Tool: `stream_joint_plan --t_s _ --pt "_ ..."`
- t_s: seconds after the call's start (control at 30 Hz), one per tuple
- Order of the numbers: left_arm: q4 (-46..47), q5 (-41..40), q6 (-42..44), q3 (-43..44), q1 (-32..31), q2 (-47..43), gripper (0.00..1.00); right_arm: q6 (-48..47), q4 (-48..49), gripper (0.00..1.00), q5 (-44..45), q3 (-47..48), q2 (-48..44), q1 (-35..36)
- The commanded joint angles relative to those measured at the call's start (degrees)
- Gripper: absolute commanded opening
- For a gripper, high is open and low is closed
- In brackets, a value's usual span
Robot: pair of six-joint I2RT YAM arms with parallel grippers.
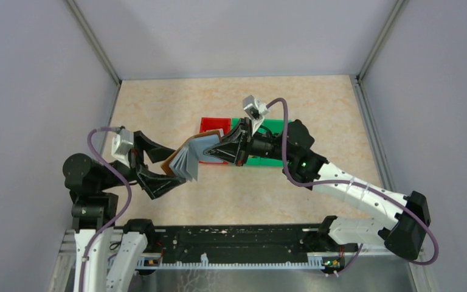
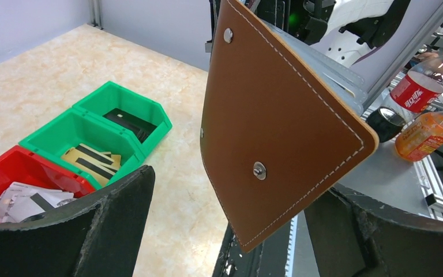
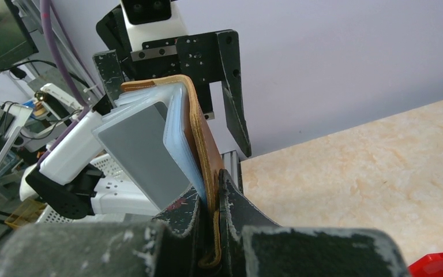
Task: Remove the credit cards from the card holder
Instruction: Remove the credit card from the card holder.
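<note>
The card holder [image 1: 187,159] hangs in the air, fanned open, its brown cover [image 2: 277,115] facing the left wrist camera. My right gripper [image 3: 214,216] is shut on the cover's edge, at the holder's right end [image 1: 214,149]. A grey credit card [image 3: 143,151] sits in one of the pale blue pockets. My left gripper [image 1: 176,166] stands open with a finger on either side of the holder [image 2: 236,184], touching nothing. Gold credit cards with dark stripes [image 2: 92,158] lie in the nearer green bin. A dark card [image 2: 128,122] lies in the farther one.
Two green bins [image 2: 115,88] and a red bin [image 2: 11,157] with whitish scraps stand in a row mid-table, right behind the holder [image 1: 276,129]. Drink bottles [image 2: 424,133] stand off the table beyond the near rail.
</note>
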Motion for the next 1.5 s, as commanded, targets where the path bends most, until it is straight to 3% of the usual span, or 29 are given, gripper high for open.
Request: stream_joint_plan --t_s 0.0,0.33,0.57,0.77,1.13,1.47 --pt "1.3 -0.2 -1.3 -1.4 -0.4 -1.6 0.99 0.1 2.8 0.0 1.4 1.4 -0.2 -0.3" --pt "-12.1 4.7 21.1 2.0 -0.4 -1.5 0.99 0.1 1.5 0.0 1.3 2.7 0.0 -0.3" --pt "-4.9 -0.8 12.5 1.4 -0.4 -1.3 0.99 1.5 3.0 0.0 0.4 2.7 1.1 -0.3" --pt "5.7 -0.2 2.3 -3.1 -0.4 -1.3 0.99 1.9 3.4 0.0 0.5 2.4 1.5 -0.3" --pt "-1.6 1.8 12.7 0.0 -0.4 -1.4 0.97 2.8 4.8 0.0 -0.4 1.6 0.9 -0.3" --pt "-5.2 2.8 16.7 1.8 -0.4 -1.7 0.96 3.9 6.3 0.0 -1.4 1.0 0.5 -0.3"
